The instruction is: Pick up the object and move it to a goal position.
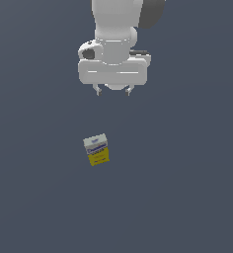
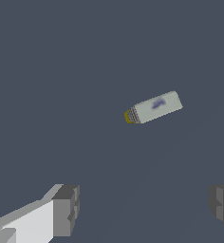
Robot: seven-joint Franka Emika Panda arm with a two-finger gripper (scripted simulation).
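— Hovering where, exactly?
— My tool (image 1: 113, 91) hangs above the grey worktop (image 1: 187, 188), its fingers (image 2: 66, 209) spread wide, holding nothing.
— And the carton (image 1: 96, 149)?
— Standing on the worktop, well apart from me.

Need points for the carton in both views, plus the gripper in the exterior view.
carton (image 1: 96, 149), exterior view, on its front face where white-grey meets yellow.
carton (image 2: 156, 106), wrist view, on the white-grey face near the blue lettering.
gripper (image 1: 113, 91), exterior view, midway between the two fingertips; jaws stand apart.

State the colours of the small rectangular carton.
Small rectangular carton: white-grey upper half with blue lettering, yellow lower half; clearest in exterior view.
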